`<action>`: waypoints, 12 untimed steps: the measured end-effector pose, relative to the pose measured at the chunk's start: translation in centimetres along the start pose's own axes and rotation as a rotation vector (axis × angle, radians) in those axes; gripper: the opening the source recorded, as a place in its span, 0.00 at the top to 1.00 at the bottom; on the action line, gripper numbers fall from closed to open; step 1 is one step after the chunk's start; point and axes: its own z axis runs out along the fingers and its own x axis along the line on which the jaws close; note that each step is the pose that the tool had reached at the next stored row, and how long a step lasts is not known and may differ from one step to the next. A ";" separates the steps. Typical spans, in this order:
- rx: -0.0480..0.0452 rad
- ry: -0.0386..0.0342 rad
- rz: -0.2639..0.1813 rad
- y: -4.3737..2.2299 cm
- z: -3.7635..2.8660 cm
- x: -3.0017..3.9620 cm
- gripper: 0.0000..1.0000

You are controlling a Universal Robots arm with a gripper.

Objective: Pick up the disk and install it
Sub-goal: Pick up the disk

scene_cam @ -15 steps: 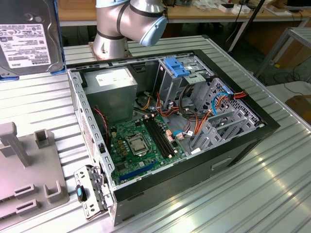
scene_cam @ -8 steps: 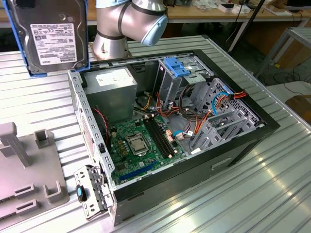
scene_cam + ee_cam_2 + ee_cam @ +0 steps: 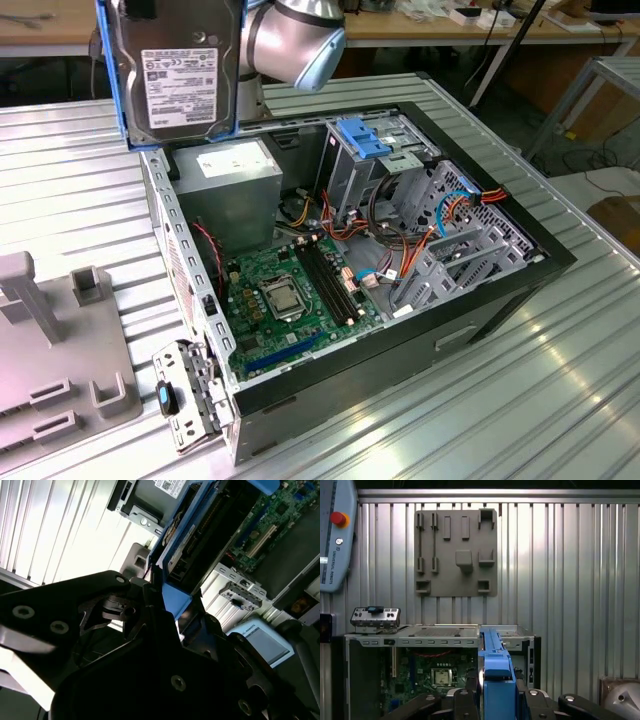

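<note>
Exterior view: disk (image 3: 185,75) hangs high over the open case's (image 3: 500,290) far corner, fingers (image 3: 465,702) clamped on it; carrying step, not yet installed.

I see my arm's silver-grey wrist joint (image 3: 295,40) held high in the exterior view, at three o'clock from the disk (image 3: 185,75) it carries. In the first wrist view my claw (image 3: 496,695) is closed on that disk. Its black fingers (image 3: 465,702) press in from either side, and the disk stands edge-on between them.
</note>
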 end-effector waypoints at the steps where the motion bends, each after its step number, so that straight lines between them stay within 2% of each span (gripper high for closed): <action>1: -0.0001 0.0000 0.000 -0.85 0.05 -0.01 0.63; 3: 0.0000 0.0000 0.000 -1.84 0.12 -0.01 0.63; 5: 0.0012 0.0001 0.000 -3.30 0.19 -0.02 0.63; 7: 0.0087 0.0000 0.000 -4.14 0.21 -0.02 0.63; 9: 0.0124 -0.0001 0.000 -4.78 0.27 -0.02 0.63; 12: 0.0127 -0.0002 0.002 -5.39 0.36 0.08 0.63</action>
